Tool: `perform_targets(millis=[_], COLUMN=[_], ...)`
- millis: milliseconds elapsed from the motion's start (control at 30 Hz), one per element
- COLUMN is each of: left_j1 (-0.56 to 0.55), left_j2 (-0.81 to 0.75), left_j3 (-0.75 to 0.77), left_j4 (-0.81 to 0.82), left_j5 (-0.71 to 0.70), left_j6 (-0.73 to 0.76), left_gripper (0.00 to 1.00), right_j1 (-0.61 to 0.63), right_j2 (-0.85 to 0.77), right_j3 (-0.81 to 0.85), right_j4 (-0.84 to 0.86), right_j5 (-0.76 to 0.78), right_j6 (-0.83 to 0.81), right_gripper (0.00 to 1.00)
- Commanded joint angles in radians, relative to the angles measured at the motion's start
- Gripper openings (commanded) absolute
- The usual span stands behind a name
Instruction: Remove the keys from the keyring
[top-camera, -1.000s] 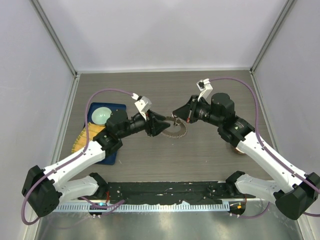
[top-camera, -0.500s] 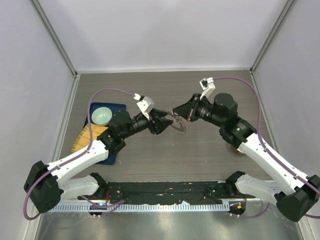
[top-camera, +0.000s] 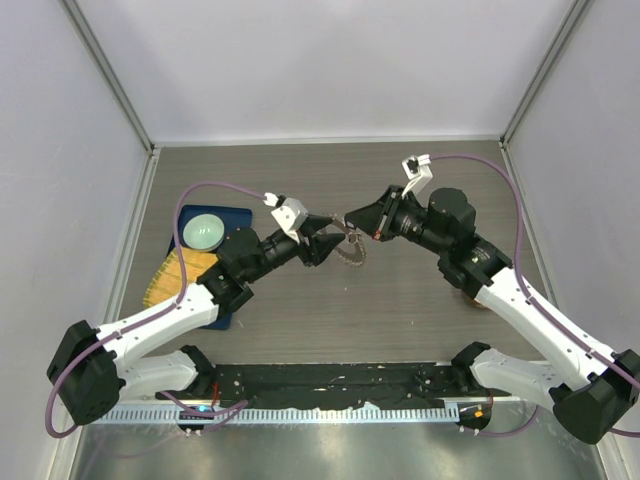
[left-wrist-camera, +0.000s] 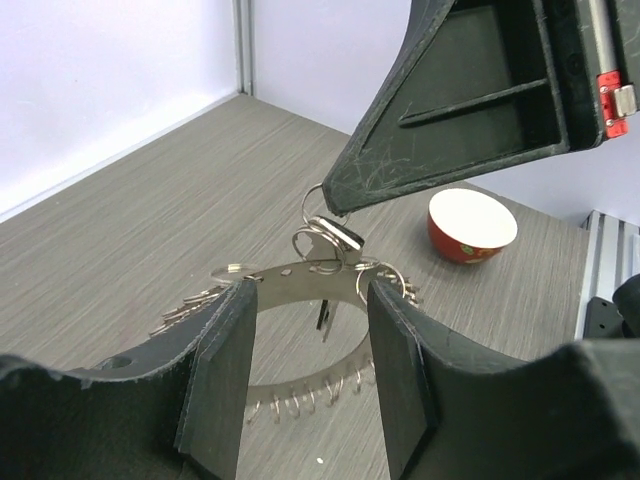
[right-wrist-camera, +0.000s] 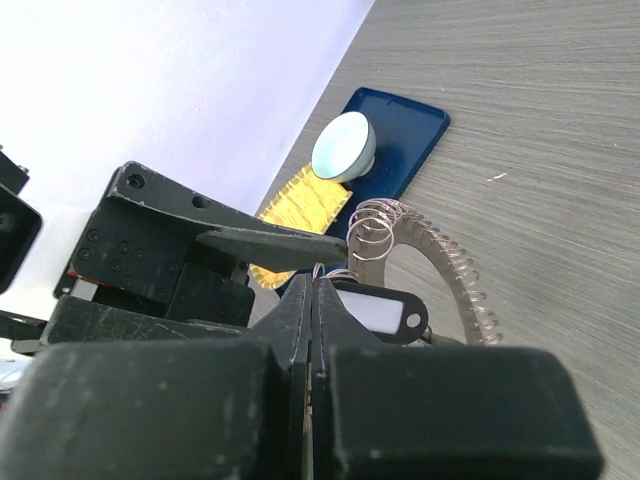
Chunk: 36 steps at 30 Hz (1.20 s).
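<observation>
Keyring (top-camera: 352, 252) held above tabletop (top-camera: 400, 330) centre, between arms. Right pincer (right-wrist-camera: 318, 282) pinched shut on small wire loop at ring's edge; left pincer (left-wrist-camera: 312, 292) jaws apart astride ring band. Step: working key free. Next: left clamps band, right pulls away.

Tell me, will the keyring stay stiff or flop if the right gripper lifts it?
The keyring looks like a thin metal band, so it probably keeps its circle but flexes a little. Its wire loops hang loose and would likely swing. The right gripper pinches just one small loop, so the ring may pivot there.
</observation>
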Motion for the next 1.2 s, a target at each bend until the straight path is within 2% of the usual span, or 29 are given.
perform_targets(millis=[0,300,600,900,1167], left_j1=[-0.008,-0.009,-0.015,-0.021,-0.054], left_j2=[-0.013,0.016,-0.015,-0.033,-0.024], left_j3=[0.010,0.038,0.021,0.022,0.021], left_j4=[0.064,0.070,0.062,0.058,0.056], left_j5=[-0.062,-0.105,-0.266,-0.151,-0.157], left_j6=[0.028,0.031,0.043,0.065,0.078], left_gripper=[0.52,0.50,0.52,0.52,0.51], right_j1=[0.006,0.006,0.006,0.006,0.006], right_j2=[-0.022,-0.025,-0.032,-0.036,-0.039], right_j3=[0.005,0.000,-0.009,-0.028,-0.026], right_j4=[0.132,0.148,0.157,0.175,0.175], right_j5=[0.008,0.015,0.047,0.054,0.061], right_j6=[0.039,0.051,0.079,0.088,0.091], right_gripper=[0.01,0.01,0.01,0.01,0.01])
